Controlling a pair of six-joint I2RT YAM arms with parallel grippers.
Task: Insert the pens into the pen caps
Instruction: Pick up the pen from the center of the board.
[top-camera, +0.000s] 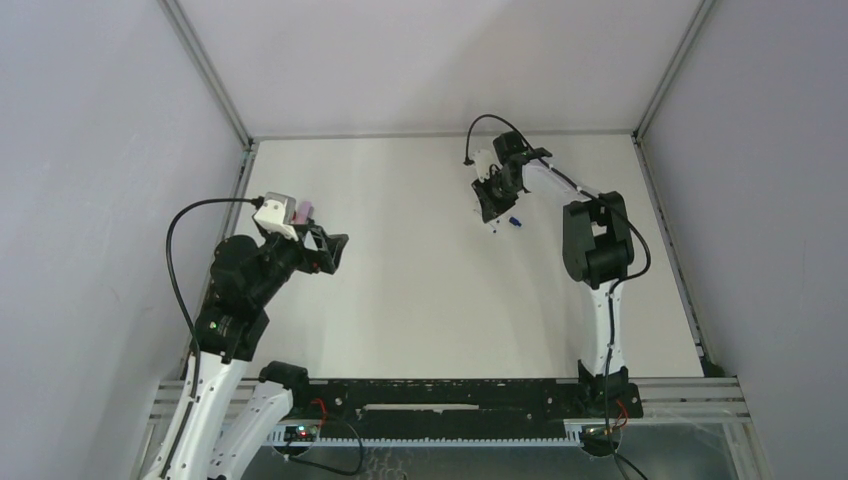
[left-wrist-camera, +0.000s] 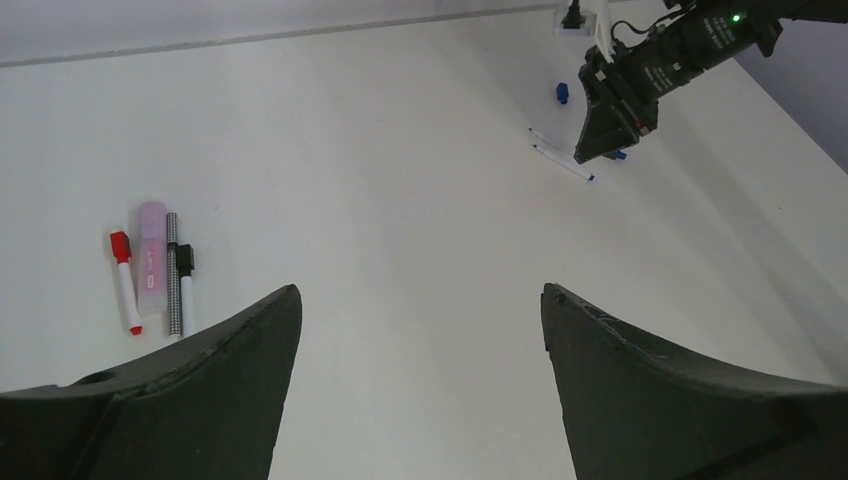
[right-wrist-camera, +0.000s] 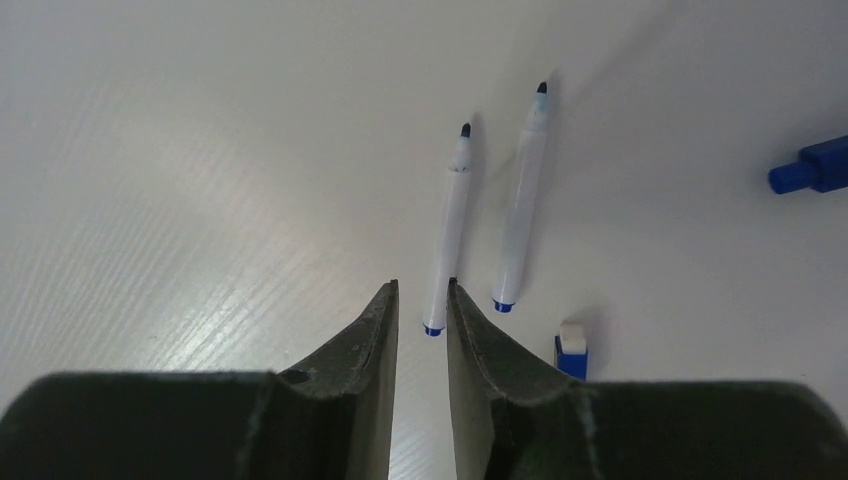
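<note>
The left arm sits folded at the table's (left-wrist-camera: 400, 150) left side, the left gripper (left-wrist-camera: 420, 290) spread wide and holding nothing. At the left of its wrist view a red pen (left-wrist-camera: 125, 283), pink marker (left-wrist-camera: 151, 260), grey pen (left-wrist-camera: 172, 275) and black-capped pen (left-wrist-camera: 185, 285) lie side by side. The right arm reaches far, its right gripper (right-wrist-camera: 421, 290) tilted down, jaws narrow but apart at the blue end of an uncapped blue-and-white pen (right-wrist-camera: 447, 225). A second blue-and-white pen (right-wrist-camera: 520, 200) lies just beside it, a blue-and-white cap (right-wrist-camera: 571, 352) near, a blue cap (right-wrist-camera: 815, 165) farther right
</note>
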